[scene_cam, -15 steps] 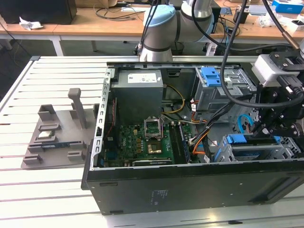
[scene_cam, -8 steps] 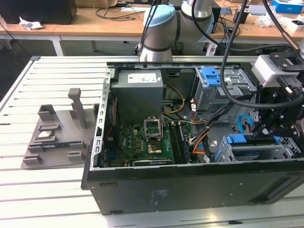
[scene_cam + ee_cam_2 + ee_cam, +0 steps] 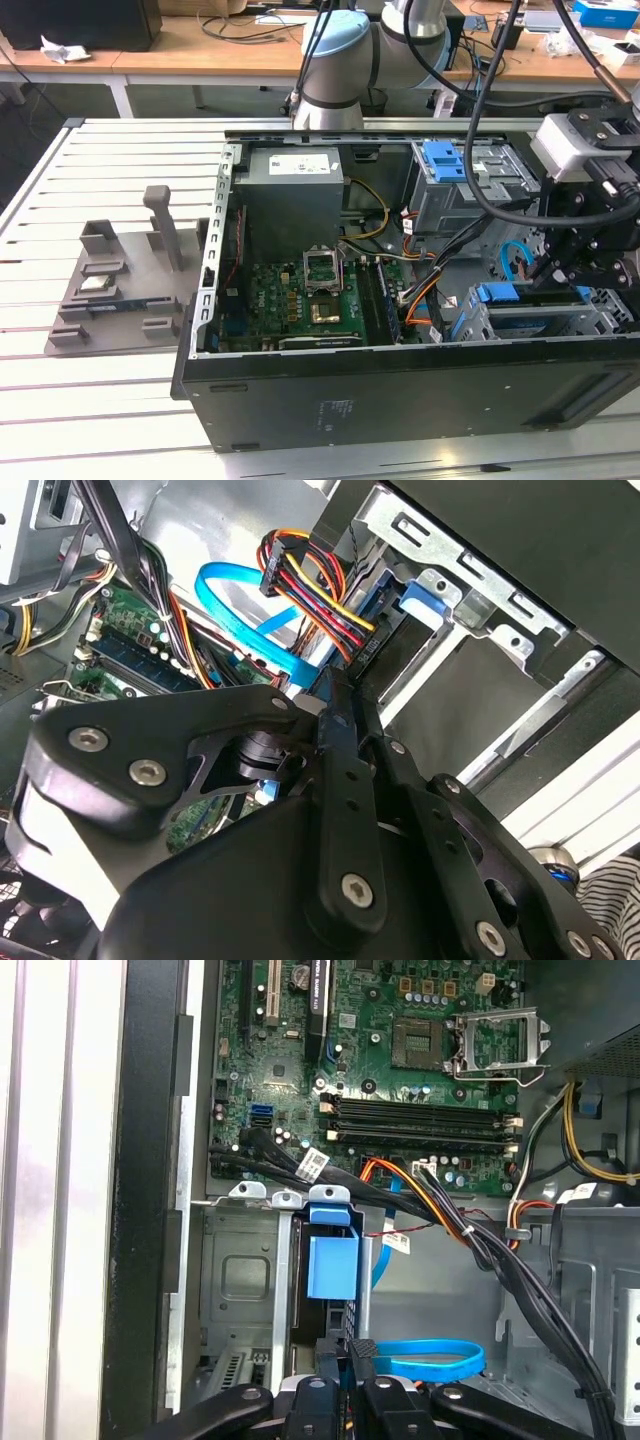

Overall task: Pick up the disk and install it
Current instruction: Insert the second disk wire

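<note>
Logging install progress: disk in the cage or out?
In: in the first wrist view the disk, blue carrier showing, sits inside the grey drive cage, the gripper at its end. Fully seated: cannot tell.

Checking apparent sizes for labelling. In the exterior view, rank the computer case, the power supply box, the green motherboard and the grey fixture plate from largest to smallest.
1. Computer case
2. Green motherboard
3. Power supply box and grey fixture plate look alike in size; no ranking between them.
</note>
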Controlling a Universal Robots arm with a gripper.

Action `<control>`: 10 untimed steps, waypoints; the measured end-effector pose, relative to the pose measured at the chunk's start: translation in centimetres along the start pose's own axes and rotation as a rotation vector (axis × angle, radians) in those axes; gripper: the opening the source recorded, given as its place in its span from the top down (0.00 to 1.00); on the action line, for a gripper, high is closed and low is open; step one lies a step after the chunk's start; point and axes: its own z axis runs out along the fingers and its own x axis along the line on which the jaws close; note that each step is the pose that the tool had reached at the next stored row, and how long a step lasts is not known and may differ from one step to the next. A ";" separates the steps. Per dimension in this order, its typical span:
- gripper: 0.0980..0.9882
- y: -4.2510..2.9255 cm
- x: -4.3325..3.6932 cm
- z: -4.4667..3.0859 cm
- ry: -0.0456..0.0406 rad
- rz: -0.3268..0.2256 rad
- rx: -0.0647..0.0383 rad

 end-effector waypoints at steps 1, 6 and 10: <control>0.93 0.00 0.00 0.02 -0.0001 0.000 0.000; 0.93 -0.01 -0.01 0.14 -0.0003 0.000 -0.001; 0.93 0.00 -0.04 0.04 -0.0005 0.000 -0.001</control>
